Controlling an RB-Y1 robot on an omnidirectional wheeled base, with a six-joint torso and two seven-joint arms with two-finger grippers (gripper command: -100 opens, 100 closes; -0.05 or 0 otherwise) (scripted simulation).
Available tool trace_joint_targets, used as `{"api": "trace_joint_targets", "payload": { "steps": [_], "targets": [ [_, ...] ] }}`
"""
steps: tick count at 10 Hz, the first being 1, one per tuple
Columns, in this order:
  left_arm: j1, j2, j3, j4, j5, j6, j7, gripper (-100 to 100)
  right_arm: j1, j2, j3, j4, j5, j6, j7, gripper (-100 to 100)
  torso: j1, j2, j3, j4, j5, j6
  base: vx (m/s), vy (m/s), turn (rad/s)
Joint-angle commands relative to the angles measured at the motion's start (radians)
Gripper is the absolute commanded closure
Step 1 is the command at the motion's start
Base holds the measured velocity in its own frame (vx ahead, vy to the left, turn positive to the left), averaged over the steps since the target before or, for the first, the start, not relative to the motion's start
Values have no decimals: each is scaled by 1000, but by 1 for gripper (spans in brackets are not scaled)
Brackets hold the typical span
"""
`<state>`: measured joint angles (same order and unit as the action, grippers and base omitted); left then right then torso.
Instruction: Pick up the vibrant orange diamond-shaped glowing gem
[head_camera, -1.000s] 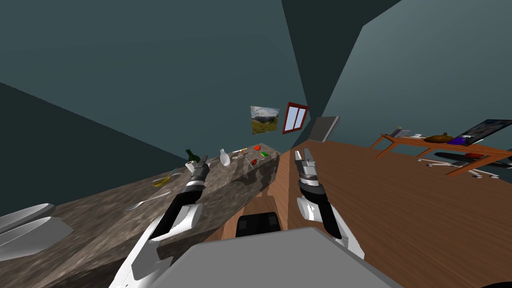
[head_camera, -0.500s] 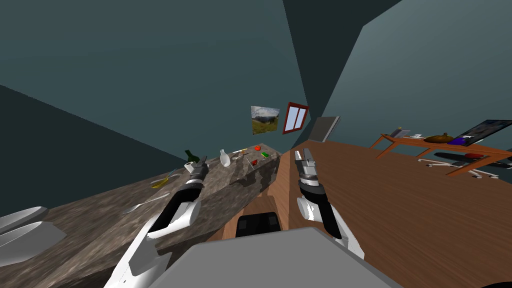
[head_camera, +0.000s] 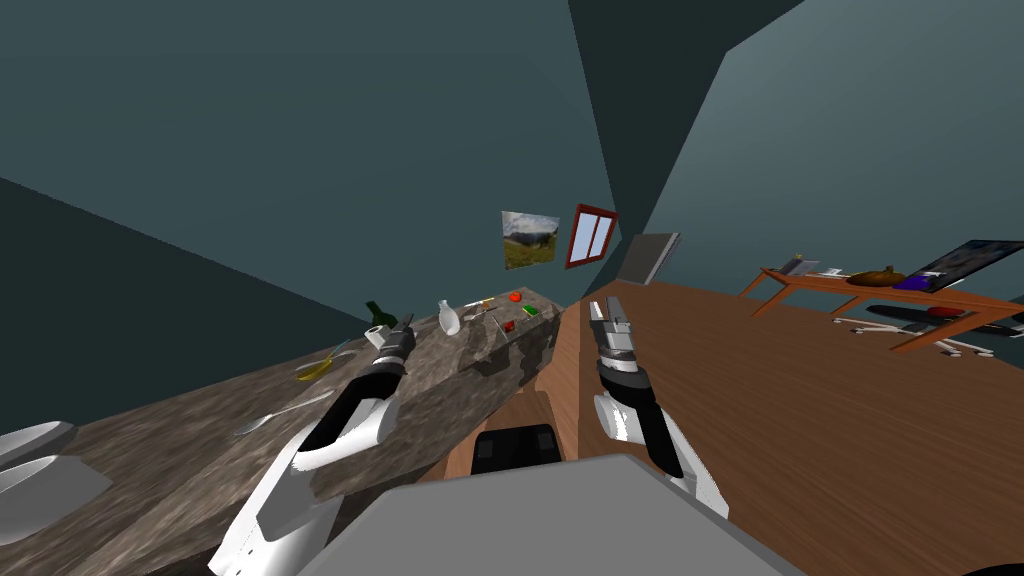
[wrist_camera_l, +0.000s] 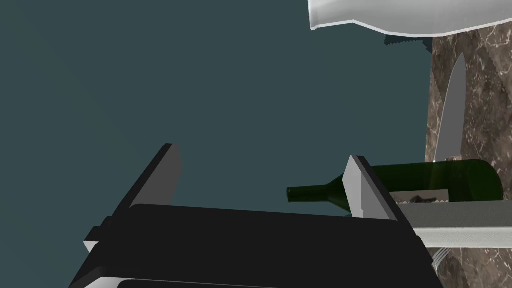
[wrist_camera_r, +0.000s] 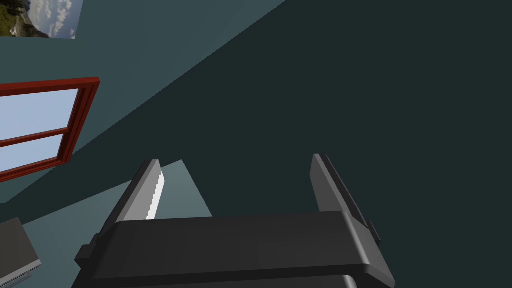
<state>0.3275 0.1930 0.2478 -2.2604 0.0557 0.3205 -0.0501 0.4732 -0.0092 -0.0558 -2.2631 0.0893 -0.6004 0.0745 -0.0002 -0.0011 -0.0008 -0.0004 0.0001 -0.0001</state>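
Fingers of your left gripper (wrist_camera_l: 261, 155) stand wide apart, holding nothing, above the marble counter (head_camera: 180, 450) close to a dark green bottle (wrist_camera_l: 430, 182). The left wrist view gives you a knife blade (wrist_camera_l: 450, 115) lying on the marble by that bottle. The head view gives you the orange gem (head_camera: 514, 296), small at the counter's far end beside a green block (head_camera: 528, 309), well beyond the gripper. Your right gripper (head_camera: 603, 308) hangs over the wooden floor (head_camera: 800, 420), equally spread and empty. Dark teal walls (head_camera: 300, 150) close the room.
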Motion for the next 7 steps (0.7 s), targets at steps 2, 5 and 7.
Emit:
{"api": "trace_joint_targets", "payload": {
  "steps": [2,5,7],
  "targets": [
    [-13,6,15,0,9,73,11,-100,0,0,0,0,0,0,0,0,0,0,0,0,0,0,24,-7,-12],
    [-27,11,28,4,18,138,22,-100,0,0,0,0,0,0,0,0,-1,-1,-1,0,0,0,30,-14,-8],
    [-41,18,41,9,27,203,33,-100,0,0,0,0,0,0,0,0,-1,-1,0,0,0,0,28,-21,-17]
  ]
}}
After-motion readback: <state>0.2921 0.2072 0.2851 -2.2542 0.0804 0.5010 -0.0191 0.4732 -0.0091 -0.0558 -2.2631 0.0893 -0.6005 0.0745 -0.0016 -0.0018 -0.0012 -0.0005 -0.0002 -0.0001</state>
